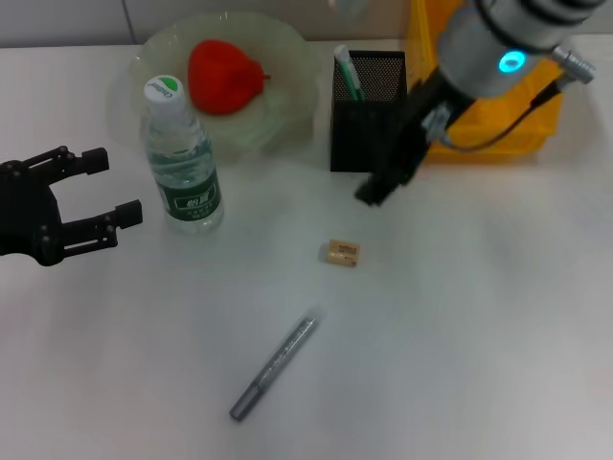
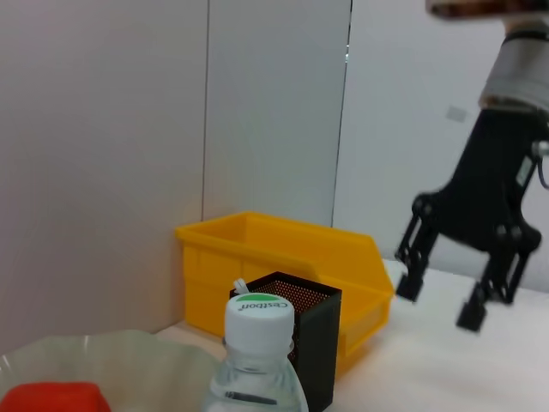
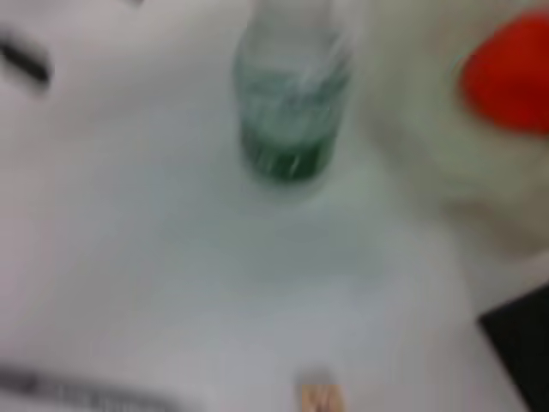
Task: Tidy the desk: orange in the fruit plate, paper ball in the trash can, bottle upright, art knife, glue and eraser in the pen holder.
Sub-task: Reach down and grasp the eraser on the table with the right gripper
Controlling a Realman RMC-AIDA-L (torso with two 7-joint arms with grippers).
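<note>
A red-orange fruit (image 1: pixel 225 75) lies in the pale green fruit plate (image 1: pixel 287 57). The water bottle (image 1: pixel 182 158) stands upright in front of the plate. The black mesh pen holder (image 1: pixel 367 110) holds a white and green glue stick (image 1: pixel 347 72). The tan eraser (image 1: pixel 342 253) and the grey art knife (image 1: pixel 275 367) lie on the table. My right gripper (image 1: pixel 375 189) hangs open and empty just in front of the pen holder, above and behind the eraser; it also shows in the left wrist view (image 2: pixel 439 302). My left gripper (image 1: pixel 105 187) is open, left of the bottle. No paper ball shows.
A yellow bin (image 1: pixel 488 105) stands behind and right of the pen holder, under my right arm. The right wrist view shows the bottle (image 3: pixel 292 112), the fruit (image 3: pixel 510 73) and the eraser (image 3: pixel 319 399) below it.
</note>
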